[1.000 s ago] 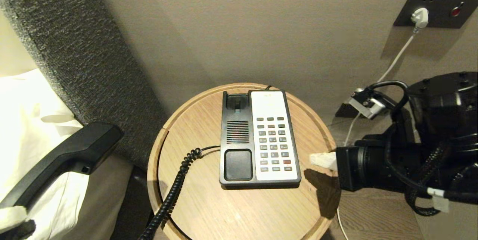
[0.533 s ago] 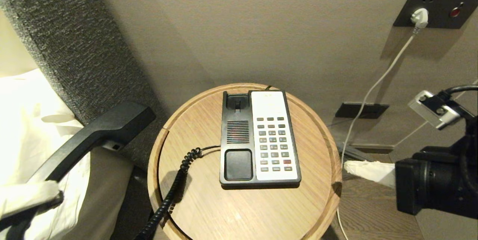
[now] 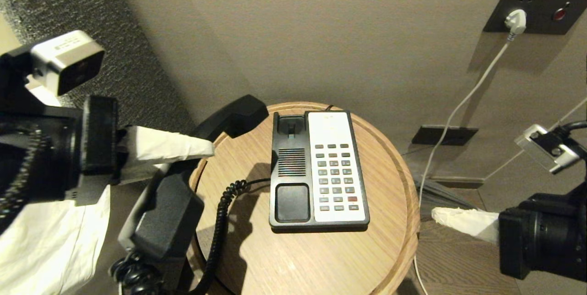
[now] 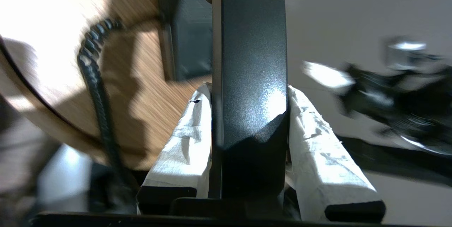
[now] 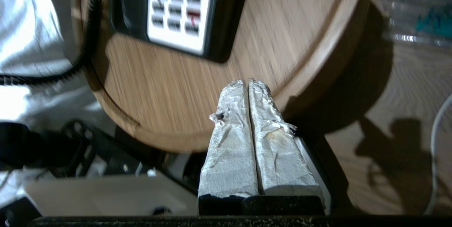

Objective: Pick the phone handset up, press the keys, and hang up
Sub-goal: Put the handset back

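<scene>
Left gripper [image 4: 249, 114]: its two white-wrapped fingers [image 3: 165, 146] press both sides of the phone handset [image 3: 183, 185], gripping its middle.
Phone handset: held in the air at the left edge of the round table [image 3: 293, 258], upper end near the phone base [image 3: 316, 171], lower end trailing the coiled cord [image 3: 218, 230].
Right gripper [image 5: 247, 85]: fingers pressed together, holding nothing, just beside the table's right edge.

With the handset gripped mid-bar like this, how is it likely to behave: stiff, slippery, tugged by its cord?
The phone handset is probably stiff: it spans past the left gripper without sagging. Its glossy plastic may be slippery, though the paper-wrapped fingers clamping both sides likely help. The coiled cord hangs slack, so it probably tugs little, but could snag on the table edge.
</scene>
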You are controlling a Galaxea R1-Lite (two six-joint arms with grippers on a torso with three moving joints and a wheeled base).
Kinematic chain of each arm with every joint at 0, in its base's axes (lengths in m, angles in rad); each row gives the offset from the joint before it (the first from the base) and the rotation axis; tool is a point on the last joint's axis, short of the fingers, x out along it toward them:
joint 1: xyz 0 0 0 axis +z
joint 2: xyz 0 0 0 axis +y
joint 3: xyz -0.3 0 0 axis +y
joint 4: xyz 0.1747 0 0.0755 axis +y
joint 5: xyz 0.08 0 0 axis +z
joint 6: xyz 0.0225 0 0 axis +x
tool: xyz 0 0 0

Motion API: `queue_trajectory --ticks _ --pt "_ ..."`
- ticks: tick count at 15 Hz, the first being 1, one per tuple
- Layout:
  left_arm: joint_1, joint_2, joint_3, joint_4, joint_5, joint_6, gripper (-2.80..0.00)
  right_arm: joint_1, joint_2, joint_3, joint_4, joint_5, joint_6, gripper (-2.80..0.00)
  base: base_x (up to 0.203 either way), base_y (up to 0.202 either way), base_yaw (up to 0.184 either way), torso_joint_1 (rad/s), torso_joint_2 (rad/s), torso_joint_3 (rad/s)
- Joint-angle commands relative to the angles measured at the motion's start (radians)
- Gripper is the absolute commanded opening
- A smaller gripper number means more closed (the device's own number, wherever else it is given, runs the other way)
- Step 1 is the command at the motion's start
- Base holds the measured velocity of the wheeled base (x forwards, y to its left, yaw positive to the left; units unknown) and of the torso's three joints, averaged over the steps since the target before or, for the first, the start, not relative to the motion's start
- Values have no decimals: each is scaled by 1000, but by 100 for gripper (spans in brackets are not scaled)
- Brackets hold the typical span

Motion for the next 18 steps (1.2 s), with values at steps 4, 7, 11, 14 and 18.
queue_trajectory --ticks 4,7,11,14,18 --pt "-106 286 -48 -133 311 93 -280 -34 32 17 -164 3 -1 -280 0 0 0 0 0 0" --pt "-126 338 -118 -160 356 100 -280 -35 32 25 -166 3 0 -280 0 0 0 0 0 0" --pt "-133 354 -142 -151 376 100 -280 -36 35 49 -167 3 0 -280 0 0 0 0 0 0" --pt "-139 367 -142 -149 391 100 -280 -36 39 53 -167 3 0 -280 0 0 0 0 0 0" --pt "-163 386 -141 -148 422 101 -280 -36 42 52 -167 4 -1 -280 0 0 0 0 0 0"
